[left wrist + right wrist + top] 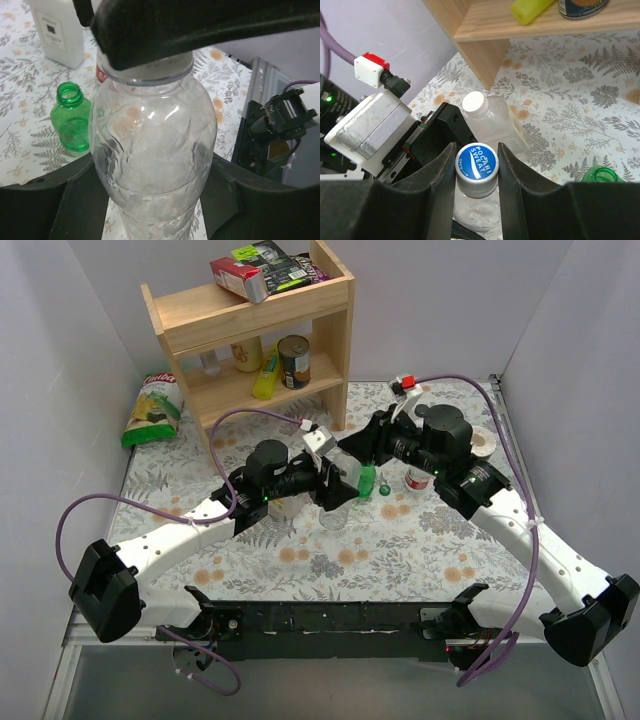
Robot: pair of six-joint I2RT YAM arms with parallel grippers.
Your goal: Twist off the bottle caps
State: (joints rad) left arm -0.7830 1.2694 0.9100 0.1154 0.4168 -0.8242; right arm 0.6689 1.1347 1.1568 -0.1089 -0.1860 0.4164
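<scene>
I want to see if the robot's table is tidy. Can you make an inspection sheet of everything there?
Surface: floral tablecloth, lying flat.
Job's things: large clear bottle, blue cap still on; small green bottle open; slim clear bottle with white cap on; red-labelled bottle standing.
Clutter: opaque white bottle; chip bag; white roll.
Grippers: left gripper clamps the large clear bottle; right gripper pinches the blue cap.
Cables: purple cables loop beside both arms, away from the bottles.
Surroundings: wooden shelf holding cans and boxes; pale walls.
</scene>
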